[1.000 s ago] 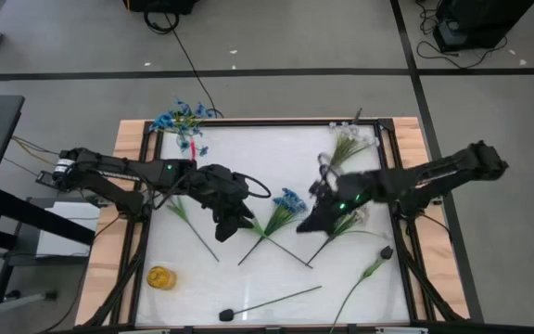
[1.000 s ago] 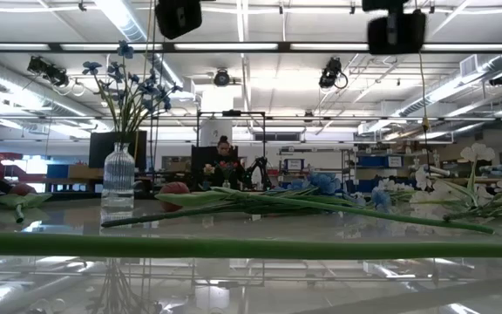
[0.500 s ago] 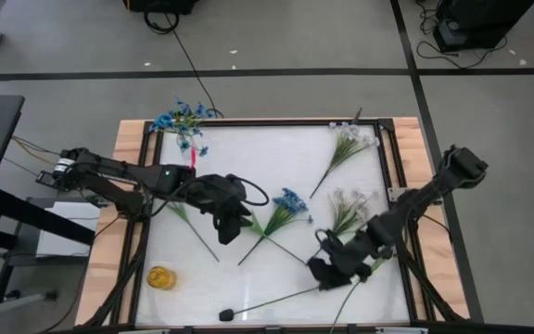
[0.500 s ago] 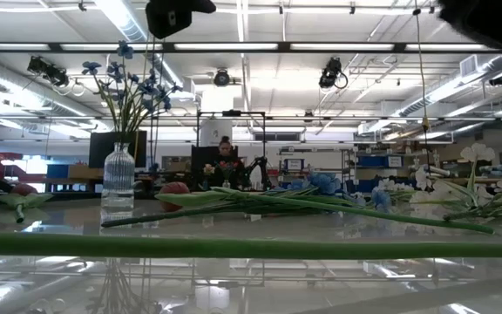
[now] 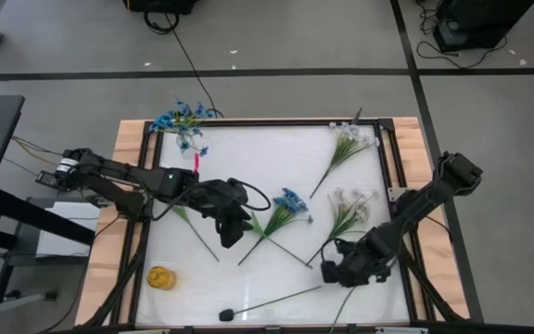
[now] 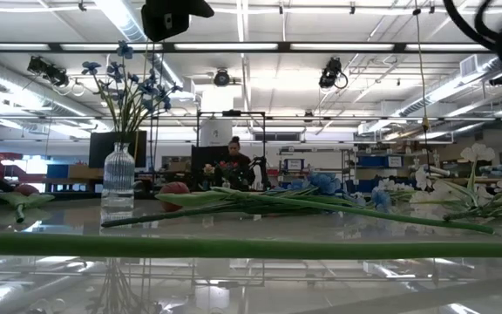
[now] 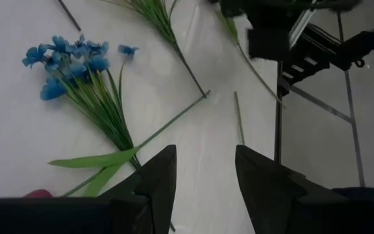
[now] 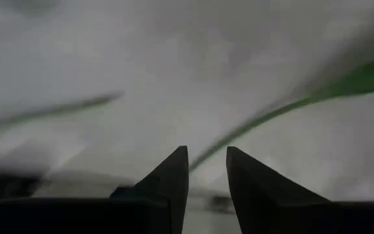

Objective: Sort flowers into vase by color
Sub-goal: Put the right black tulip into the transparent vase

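Note:
A clear vase point(image 6: 118, 179) with blue flowers point(image 5: 182, 119) stands at the table's far left corner. A blue flower point(image 5: 287, 202) lies mid-table, and a pink-tipped stem point(image 5: 189, 219) lies to its left. Two white sprays point(image 5: 346, 144) point(image 5: 345, 209) lie at the right. A dark-budded stem point(image 5: 267, 302) lies along the near edge. My left gripper point(image 5: 230, 230) hovers open just left of the blue flower point(image 7: 76, 62), nothing between its fingers point(image 7: 203, 170). My right gripper point(image 5: 335, 272) is open, low over the near right, above a thin green stem point(image 8: 291, 107).
A small yellow object point(image 5: 160, 276) sits at the near left. A black frame point(image 5: 392, 186) borders the white table top. Bare table lies between the blue flower and the far edge. A person sits in the room beyond the table.
My right gripper has swung from beside the lower white spray toward the table's near edge, sinking and rolling as it went. Its fingers now point steeply down over the near-right stem. The flowers lie as before.

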Robot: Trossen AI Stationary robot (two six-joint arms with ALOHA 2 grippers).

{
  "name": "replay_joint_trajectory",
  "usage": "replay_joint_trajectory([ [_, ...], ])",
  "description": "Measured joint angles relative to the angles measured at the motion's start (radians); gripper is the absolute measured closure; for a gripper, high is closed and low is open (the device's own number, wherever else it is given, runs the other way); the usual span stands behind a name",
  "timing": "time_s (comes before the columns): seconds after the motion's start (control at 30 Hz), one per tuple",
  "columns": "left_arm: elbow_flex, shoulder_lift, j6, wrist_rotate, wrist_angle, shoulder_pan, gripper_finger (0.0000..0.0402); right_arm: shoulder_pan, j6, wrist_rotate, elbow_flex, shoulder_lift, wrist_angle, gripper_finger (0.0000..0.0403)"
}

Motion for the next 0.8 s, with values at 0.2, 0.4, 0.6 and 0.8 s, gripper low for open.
replay_joint_trajectory([
  [0.2, 0.000, 0.008, 0.001, 0.000, -0.012, -0.017, 0.0239, -0.002, 0.028, -0.040, 0.000, -0.002, -0.149, 0.0288],
  [0.4, 0.000, 0.008, 0.001, 0.000, -0.024, -0.047, 0.0239, -0.001, 0.032, -0.052, 0.000, 0.003, -0.192, 0.0288],
  [0.6, 0.000, 0.008, 0.001, 0.000, -0.076, -0.079, 0.0239, 0.026, 0.044, -0.079, 0.000, 0.030, -0.137, 0.0288],
  [0.8, 0.000, 0.008, 0.001, 0.000, -0.112, -0.081, 0.0239, 0.038, 0.076, -0.102, 0.000, 0.059, -0.128, 0.0284],
])
